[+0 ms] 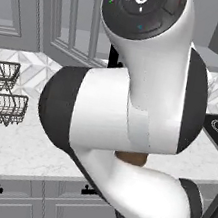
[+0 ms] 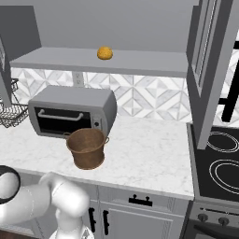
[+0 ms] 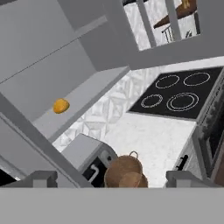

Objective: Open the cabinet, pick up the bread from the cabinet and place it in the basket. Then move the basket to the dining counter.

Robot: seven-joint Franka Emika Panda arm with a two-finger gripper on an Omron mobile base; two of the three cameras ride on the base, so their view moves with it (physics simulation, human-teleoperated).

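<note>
Basket (image 2: 87, 148) nearest, on marble worktop (image 2: 149, 158) before the toaster oven (image 2: 70, 112), mostly hidden behind my arm from the left; bread (image 2: 105, 52) beyond on open cabinet (image 2: 116, 60) shelf; my gripper (image 3: 109, 178) gapes empty, fingertips cropped.

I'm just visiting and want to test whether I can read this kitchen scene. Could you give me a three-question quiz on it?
1. True or false: the bread lies on the open cabinet shelf.
2. What stands right behind the basket on the worktop? A) black bowl B) microwave C) kettle
3. Fill in: the stovetop lies to the ____ of the basket in the right base view.

Key: 1 true. 2 B. 3 right.
</note>
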